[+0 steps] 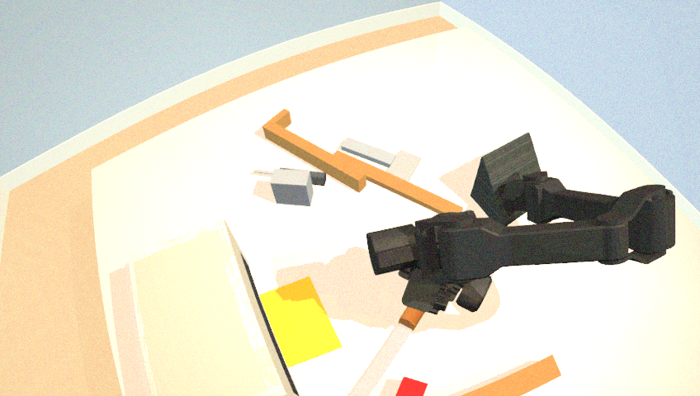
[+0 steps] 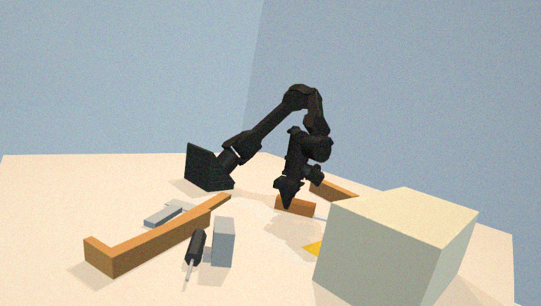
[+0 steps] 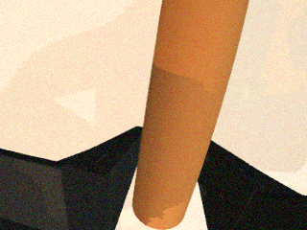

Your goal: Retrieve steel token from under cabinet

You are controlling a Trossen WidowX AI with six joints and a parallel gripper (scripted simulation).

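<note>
Matte black blocky arm (image 1: 540,240), wedge-shaped base (image 2: 205,168)

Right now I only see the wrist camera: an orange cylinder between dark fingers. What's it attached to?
Observer: From the top, a thin pale strip seems to run on from the orange handle that the gripper grips.
Operator: Where's the cabinet?
Observer: The cream cabinet stands nearby, beyond the handle.
Operator: And the marked area?
Observer: A yellow patch lies at the cabinet's front; no token shows on it.
</note>
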